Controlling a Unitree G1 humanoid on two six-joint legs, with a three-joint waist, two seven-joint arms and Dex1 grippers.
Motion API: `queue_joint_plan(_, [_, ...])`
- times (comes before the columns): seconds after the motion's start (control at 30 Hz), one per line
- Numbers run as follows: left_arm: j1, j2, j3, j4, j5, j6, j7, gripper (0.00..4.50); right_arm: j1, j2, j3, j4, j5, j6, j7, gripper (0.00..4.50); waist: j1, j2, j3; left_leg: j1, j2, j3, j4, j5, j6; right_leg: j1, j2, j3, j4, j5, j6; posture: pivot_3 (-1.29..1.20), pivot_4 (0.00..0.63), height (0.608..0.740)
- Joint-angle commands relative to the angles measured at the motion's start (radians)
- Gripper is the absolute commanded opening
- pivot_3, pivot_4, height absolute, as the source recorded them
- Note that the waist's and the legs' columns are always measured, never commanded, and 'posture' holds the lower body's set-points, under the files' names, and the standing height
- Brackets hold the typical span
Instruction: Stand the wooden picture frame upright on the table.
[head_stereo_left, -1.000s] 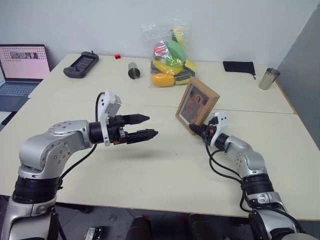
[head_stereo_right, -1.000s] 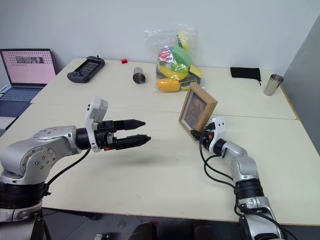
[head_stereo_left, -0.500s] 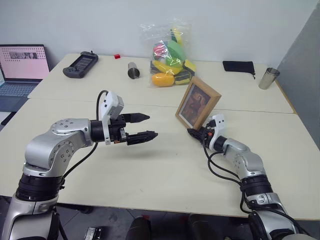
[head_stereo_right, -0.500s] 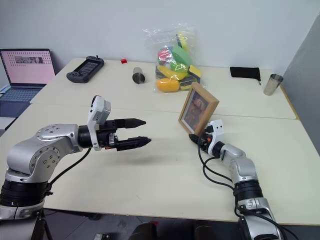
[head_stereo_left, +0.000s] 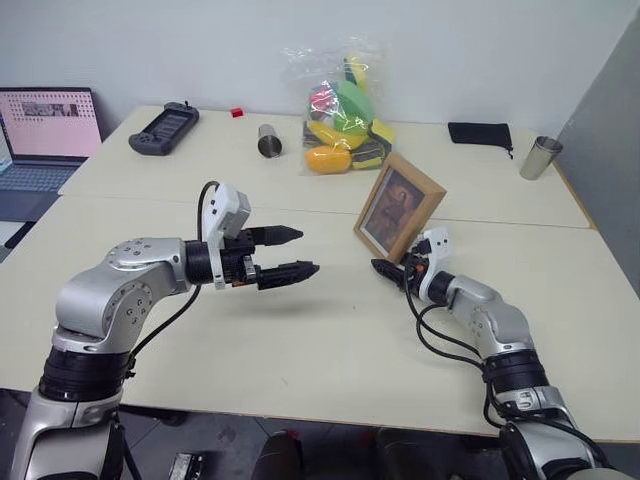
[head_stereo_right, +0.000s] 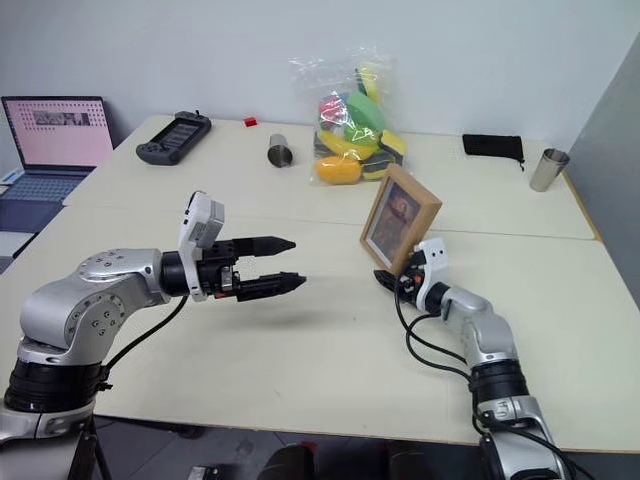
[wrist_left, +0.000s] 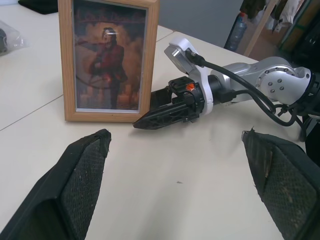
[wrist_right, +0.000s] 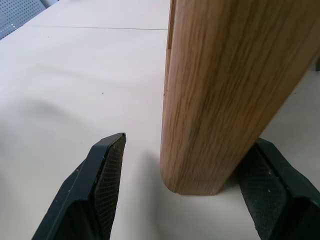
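The wooden picture frame (head_stereo_left: 399, 205) stands upright on the counter (head_stereo_left: 330, 330), a little right of the centre of the head view, just in front of the seam between the two tabletops, and its portrait side looks toward the left arm. The right claw (head_stereo_left: 386, 270) is low at the bottom corner of the frame with its fingers apart; in the right wrist view one finger (wrist_right: 102, 180) is clearly away from the wood on one side, while the other finger (wrist_right: 270, 185) sits very near behind the corner, and I cannot tell if it touches or not. The left claw (head_stereo_left: 290, 253) hovers in the middle left of the picture, well apart from the frame, also with its fingers spread and holding nothing. To my eye the task is nearly finished, so the danger now is in the leaving. If the right claw goes back along a slanted line, the finger behind the corner may catch the edge, and the frame can turn or fall on its face. I cannot see the stand at the back, so I cannot judge how firmly it supports the frame; a small push could be enough. The bag of colourful toys (head_stereo_left: 343, 105) and the metal cup (head_stereo_left: 268, 141) in the upper middle are far enough away.
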Motion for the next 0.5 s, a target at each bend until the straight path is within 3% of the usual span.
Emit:
queue_joint_plan(0.03, [-0.020, -0.004, 0.007, -0.006, -0.002, -0.002, -0.002, 4.48, 0.094, -0.074, -0.006, -0.117, -0.007, 0.045, 0.019, 3.42, 0.007, 0.000, 0.000, 0.000, 0.000, 0.000, 0.000, 0.000, 0.000, 0.000, 0.000, 0.000, 0.000, 0.000, 0.000, 0.00, 0.150, 0.740])
queue_joint_plan(0.27, [0.022, -0.046, 0.029, 0.007, 0.027, -0.027, 0.070, 4.48, 0.231, -0.150, -0.049, -0.338, -0.030, 0.051, -0.061, 3.42, 0.009, 0.000, 0.000, -0.001, 0.000, 0.000, 0.000, 0.000, 0.000, 0.000, 0.000, 0.000, -0.002, 0.000, 0.000, 0.00, 0.150, 0.740])
queue_joint_plan(0.5, [0.178, -0.276, 0.123, -0.078, 0.118, -0.039, 0.498, 4.48, 0.350, -0.056, -0.196, -0.542, -0.014, 0.112, -0.289, 3.42, 0.005, 0.000, 0.000, -0.002, 0.000, 0.000, 0.000, 0.000, 0.000, -0.001, 0.000, 0.001, -0.001, 0.000, 0.000, 0.00, 0.150, 0.740])
